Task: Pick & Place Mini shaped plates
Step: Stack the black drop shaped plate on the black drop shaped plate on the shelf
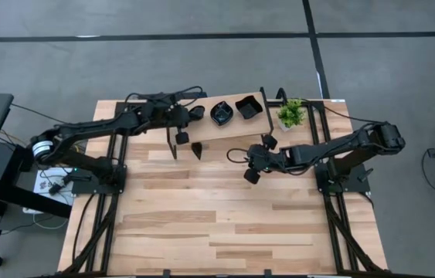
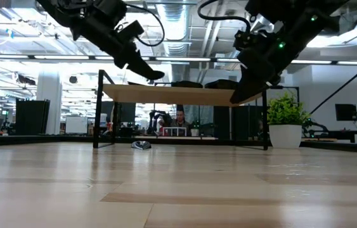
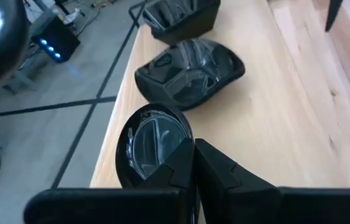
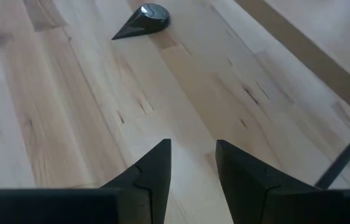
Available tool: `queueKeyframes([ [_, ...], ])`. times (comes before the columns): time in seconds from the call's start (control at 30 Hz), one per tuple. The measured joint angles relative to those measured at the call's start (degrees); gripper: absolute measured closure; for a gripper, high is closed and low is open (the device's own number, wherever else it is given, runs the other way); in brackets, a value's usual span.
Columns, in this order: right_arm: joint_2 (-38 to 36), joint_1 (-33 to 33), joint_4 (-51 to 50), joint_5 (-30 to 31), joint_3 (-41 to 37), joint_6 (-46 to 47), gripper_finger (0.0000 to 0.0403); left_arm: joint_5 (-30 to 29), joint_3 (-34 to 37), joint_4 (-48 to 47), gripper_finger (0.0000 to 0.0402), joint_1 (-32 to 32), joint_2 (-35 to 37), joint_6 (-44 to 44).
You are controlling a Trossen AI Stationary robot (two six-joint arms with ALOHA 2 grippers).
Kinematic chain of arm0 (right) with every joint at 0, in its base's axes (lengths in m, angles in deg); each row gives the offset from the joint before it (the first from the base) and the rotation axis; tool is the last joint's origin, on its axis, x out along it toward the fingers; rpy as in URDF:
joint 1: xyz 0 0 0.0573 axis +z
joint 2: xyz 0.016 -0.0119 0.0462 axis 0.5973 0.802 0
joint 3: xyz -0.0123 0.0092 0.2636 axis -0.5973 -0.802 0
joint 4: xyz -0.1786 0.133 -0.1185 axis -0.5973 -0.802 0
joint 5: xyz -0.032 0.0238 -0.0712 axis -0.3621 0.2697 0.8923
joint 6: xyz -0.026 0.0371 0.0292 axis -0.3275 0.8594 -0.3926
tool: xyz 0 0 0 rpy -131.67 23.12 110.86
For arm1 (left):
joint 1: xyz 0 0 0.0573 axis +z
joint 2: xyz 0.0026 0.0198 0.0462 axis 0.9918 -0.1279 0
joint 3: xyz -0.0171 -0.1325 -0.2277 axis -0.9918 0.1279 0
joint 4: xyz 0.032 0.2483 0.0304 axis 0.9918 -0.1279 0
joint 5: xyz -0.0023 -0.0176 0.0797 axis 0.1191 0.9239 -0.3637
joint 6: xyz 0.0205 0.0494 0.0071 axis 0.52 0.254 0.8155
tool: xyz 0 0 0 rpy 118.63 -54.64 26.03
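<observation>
High view is showing me the left pincer [image 1: 189, 114] reaching over the left end of the raised wooden shelf [image 1: 225, 130], its fingers pressed nearly together on the rim of a round black plate [image 3: 153, 144]. I am lowering that plate beside the scalloped plate [image 3: 190, 71] already sitting on the shelf, with a square plate [image 3: 184, 14] beyond it. To do this well, I am keeping the held plate level, setting it clear of the scalloped one so the rims are not knocking, keeping it back from the shelf's edge, and releasing only once it is resting flat. Whether its base is already touching the wood I cannot tell; the left wrist view is too tight.

Moving right, a teardrop plate [image 4: 143, 18] is lying on the desk [image 1: 202, 224] under the front of the shelf, waiting its turn. The right pincer [image 4: 192, 163] is hovering above the desk near the shelf's right leg, fingers partly spread and holding nothing, pointing toward that teardrop.
</observation>
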Motion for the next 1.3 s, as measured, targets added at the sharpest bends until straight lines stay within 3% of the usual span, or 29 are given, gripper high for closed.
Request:
queueKeyframes([
  [0.9, 0.0, 0.11, -0.75, -0.07, 0.0, 0.04, 0.0281, -4.26, 0.0, 0.17, 0.0384, 0.04, -0.71, 0.15],
  [1.3, 0.0, 0.13, -0.76, -0.09, 0.0, 0.04, 0.0281, -4.26, 0.0, 0.13, 0.0348, 0.04, -0.69, 0.13],
])
